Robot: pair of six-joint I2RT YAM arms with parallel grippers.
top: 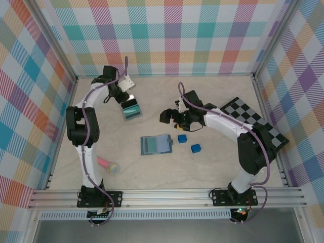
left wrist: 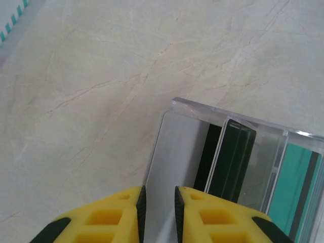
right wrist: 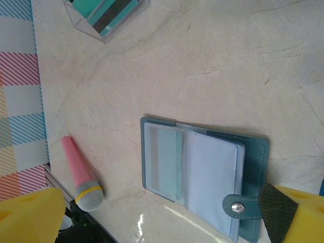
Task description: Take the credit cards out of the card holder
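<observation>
Left fingers [left wrist: 104,224] narrowly apart, astride a grey credit card [left wrist: 174,147]; right fingers [right wrist: 299,215] spread wide, open card holder [right wrist: 202,177] lying on the counter [right wrist: 228,61] between them

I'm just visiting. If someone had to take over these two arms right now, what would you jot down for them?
Left gripper: jaws narrowly apart over a grey card in the clear tray; no grip seen.
Right gripper: wide open, empty, facing the card holder.
Card holder: lies open mid-table.
Done: a teal-green card is in the tray beside the grey one.
Left: at least one pale green card sits in a sleeve; pull it out.
</observation>
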